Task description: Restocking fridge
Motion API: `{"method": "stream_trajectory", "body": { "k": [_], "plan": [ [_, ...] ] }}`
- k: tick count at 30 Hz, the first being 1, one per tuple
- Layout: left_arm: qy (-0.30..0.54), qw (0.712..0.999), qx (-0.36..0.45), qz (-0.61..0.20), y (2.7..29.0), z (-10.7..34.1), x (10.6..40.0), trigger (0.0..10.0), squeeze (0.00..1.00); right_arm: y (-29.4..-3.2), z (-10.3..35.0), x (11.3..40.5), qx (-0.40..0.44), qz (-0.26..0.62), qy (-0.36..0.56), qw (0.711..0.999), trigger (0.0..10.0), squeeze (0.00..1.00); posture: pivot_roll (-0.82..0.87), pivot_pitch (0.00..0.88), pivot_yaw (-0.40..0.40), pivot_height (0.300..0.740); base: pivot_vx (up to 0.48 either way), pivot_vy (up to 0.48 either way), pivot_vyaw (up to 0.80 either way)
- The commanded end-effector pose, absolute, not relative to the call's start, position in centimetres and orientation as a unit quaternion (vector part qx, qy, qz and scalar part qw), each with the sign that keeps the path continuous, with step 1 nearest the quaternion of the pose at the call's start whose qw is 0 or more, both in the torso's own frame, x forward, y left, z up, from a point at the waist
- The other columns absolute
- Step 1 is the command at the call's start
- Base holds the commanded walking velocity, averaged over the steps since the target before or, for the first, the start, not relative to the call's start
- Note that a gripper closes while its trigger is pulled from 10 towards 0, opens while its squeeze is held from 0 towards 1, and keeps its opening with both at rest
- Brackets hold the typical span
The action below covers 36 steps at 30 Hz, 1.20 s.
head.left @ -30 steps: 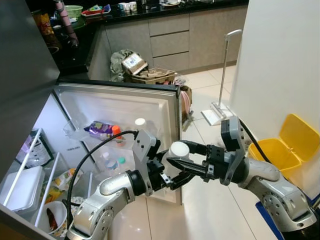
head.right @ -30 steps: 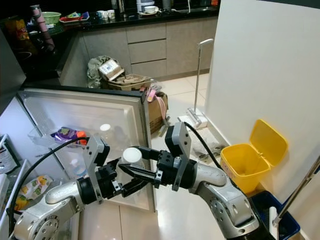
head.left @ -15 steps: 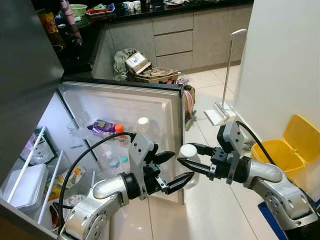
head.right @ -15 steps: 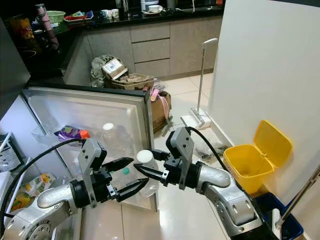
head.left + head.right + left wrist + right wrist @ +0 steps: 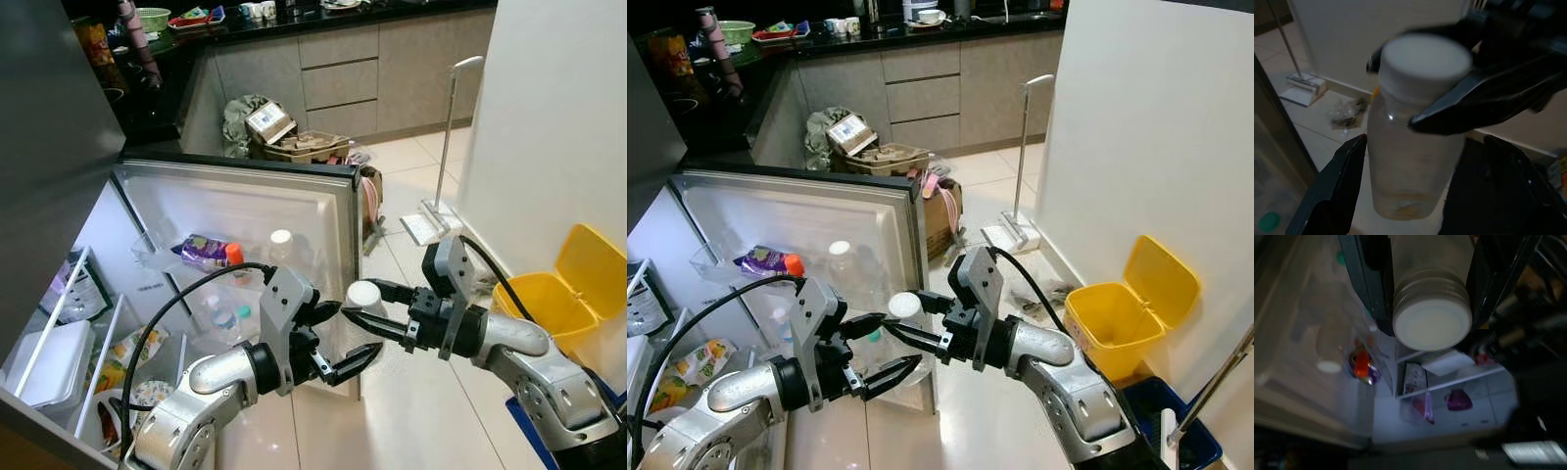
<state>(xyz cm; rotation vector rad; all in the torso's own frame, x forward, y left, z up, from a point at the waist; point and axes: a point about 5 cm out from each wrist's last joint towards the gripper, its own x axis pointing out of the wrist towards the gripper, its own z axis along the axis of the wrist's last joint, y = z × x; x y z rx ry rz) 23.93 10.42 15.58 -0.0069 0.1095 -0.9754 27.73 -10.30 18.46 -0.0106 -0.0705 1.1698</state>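
Clear white-capped bottle [image 5: 361, 299] held in mid-air beside the open fridge door's [image 5: 245, 211] edge | right gripper [image 5: 359, 309] clamped on its neck, just under the cap | left gripper [image 5: 343, 338] fingers spread wide, flanking the bottle's body without touching | yellow bin [image 5: 558, 284] beyond the right arm

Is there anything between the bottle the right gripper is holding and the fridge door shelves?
The left gripper hangs open beside the bottle, on its fridge side, so it partly blocks the way to the door shelf.
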Motion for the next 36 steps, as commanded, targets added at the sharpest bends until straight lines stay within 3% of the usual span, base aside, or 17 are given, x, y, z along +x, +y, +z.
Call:
{"method": "stream_trajectory", "body": {
  "k": [1, 10, 23, 24, 25, 26, 27, 29, 31, 32, 33, 34, 35, 36],
  "plan": [
    [0.062, 0.885, -0.007, -0.462, 10.3, 14.9, 23.9, 10.0, 0.0, -9.9, 20.3, 27.4, -0.001, 0.571, -0.066, 0.818, 10.0, 0.0, -0.15, 0.0, 0.05, 0.74, 0.0, 0.0, 0.0],
    [0.042, 0.894, -0.018, -0.445, 10.4, 15.8, 24.7, 10.0, 0.0, -9.3, 19.2, 26.3, -0.007, 0.607, -0.037, 0.794, 10.0, 0.0, -0.15, 0.0, 0.05, 0.74, 0.0, 0.0, 0.0],
    [0.036, 0.892, -0.006, -0.45, 11.0, 16.3, 24.6, 10.0, 0.0, -10.2, 17.2, 26.8, -0.033, 0.586, 0.002, 0.81, 10.0, 0.0, -0.14, 0.0, 0.054, 0.74, 0.0, 0.0, 0.0],
    [0.038, 0.892, -0.005, -0.45, 11.0, 16.2, 24.6, 7.8, 0.0, -10.2, 17.2, 26.8, -0.032, 0.585, 0.0, 0.81, 10.0, 0.0, -0.14, 0.0, 0.053, 0.74, 0.0, 0.0, 0.0],
    [0.039, 0.892, -0.004, -0.45, 11.1, 16.2, 24.6, 6.9, 0.0, -10.2, 17.3, 26.9, -0.032, 0.585, -0.001, 0.81, 10.0, 0.0, -0.14, 0.0, 0.054, 0.74, 0.0, 0.0, 0.0],
    [0.039, 0.892, -0.004, -0.45, 11.1, 16.2, 24.6, 6.9, 0.0, -10.2, 17.3, 26.9, -0.032, 0.585, -0.001, 0.81, 10.0, 0.0, -0.14, 0.0, 0.054, 0.74, 0.0, 0.0, 0.0],
    [0.04, 0.893, -0.002, -0.448, 11.1, 16.1, 24.6, 5.2, 0.0, -10.2, 17.3, 26.9, -0.032, 0.585, -0.001, 0.81, 10.0, 0.0, -0.14, 0.0, 0.054, 0.74, 0.0, 0.0, 0.0],
    [0.04, 0.893, -0.002, -0.448, 11.1, 16.1, 24.6, 5.2, 0.0, -10.2, 17.3, 26.9, -0.032, 0.585, -0.001, 0.81, 10.0, 0.0, -0.14, 0.0, 0.054, 0.74, 0.0, 0.0, 0.0],
    [0.041, 0.893, -0.001, -0.447, 11.1, 16.0, 24.6, 0.0, 0.0, -10.3, 17.3, 26.9, -0.034, 0.584, -0.002, 0.811, 10.0, 0.0, -0.14, 0.0, 0.054, 0.74, 0.0, 0.0, 0.0],
    [0.042, 0.893, -0.001, -0.447, 11.1, 16.0, 24.7, 0.8, 0.0, -10.3, 17.3, 27.0, -0.035, 0.583, -0.002, 0.812, 10.0, 0.0, -0.14, 0.0, 0.054, 0.74, 0.0, 0.0, 0.0],
    [0.042, 0.893, -0.001, -0.447, 11.1, 16.0, 24.7, 0.8, 0.0, -10.3, 17.3, 27.0, -0.035, 0.583, -0.002, 0.812, 10.0, 0.0, -0.14, 0.0, 0.054, 0.74, 0.0, 0.0, 0.0],
    [0.043, 0.894, 0.0, -0.446, 11.1, 16.0, 24.7, 3.3, 0.0, -10.4, 17.3, 27.0, -0.036, 0.581, -0.003, 0.813, 10.0, 0.0, -0.14, 0.0, 0.054, 0.74, 0.0, 0.0, 0.0],
    [0.044, 0.895, 0.002, -0.443, 11.1, 16.0, 24.7, 10.0, 0.0, -10.4, 17.3, 27.0, -0.036, 0.58, -0.005, 0.814, 10.0, 0.0, -0.14, 0.0, 0.054, 0.74, 0.0, 0.0, 0.0],
    [0.044, 0.895, 0.002, -0.443, 11.1, 16.0, 24.7, 10.0, 0.0, -10.4, 17.3, 27.0, -0.036, 0.58, -0.005, 0.814, 10.0, 0.0, -0.14, 0.0, 0.054, 0.74, 0.0, 0.0, 0.0]
  ]
}}
